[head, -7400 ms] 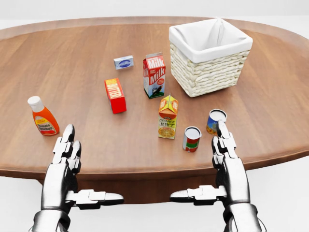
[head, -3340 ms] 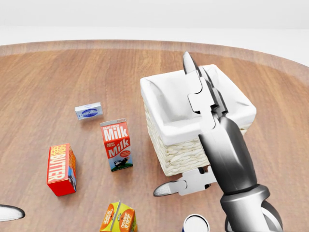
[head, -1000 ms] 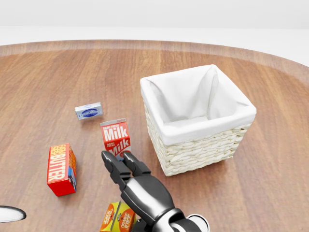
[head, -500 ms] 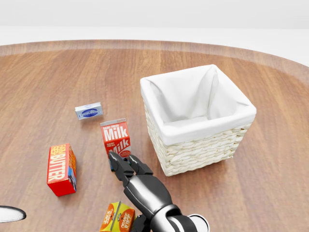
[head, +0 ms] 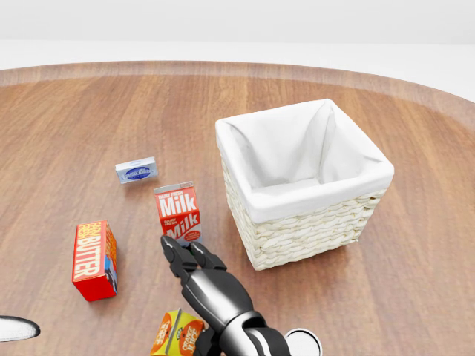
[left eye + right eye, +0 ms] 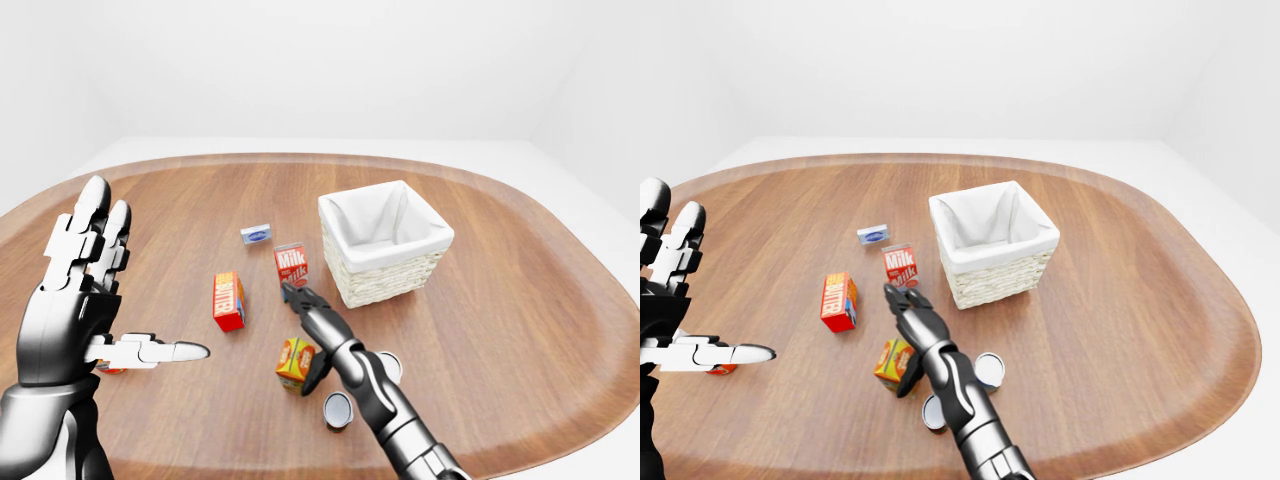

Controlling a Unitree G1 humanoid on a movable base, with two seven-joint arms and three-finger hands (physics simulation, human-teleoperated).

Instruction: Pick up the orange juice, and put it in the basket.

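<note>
The orange juice carton (image 6: 294, 364) stands on the wooden table (image 6: 500, 300), below the milk carton (image 6: 291, 264) in the left-eye view. It also shows at the bottom edge of the head view (image 5: 175, 336). My right hand (image 6: 303, 335) reaches over it, fingers stretched out above its top and thumb down along its right side, not closed round it. The wicker basket (image 6: 390, 277) with a white liner stands up and to the right of the carton and holds nothing. My left hand (image 6: 120, 300) is open and raised at the left.
A red butter box (image 6: 229, 301) lies left of the juice. A small blue-and-white box (image 6: 256, 234) lies above the milk. Two cans (image 6: 338, 410) (image 6: 389, 366) stand right of and below the juice, close to my right forearm.
</note>
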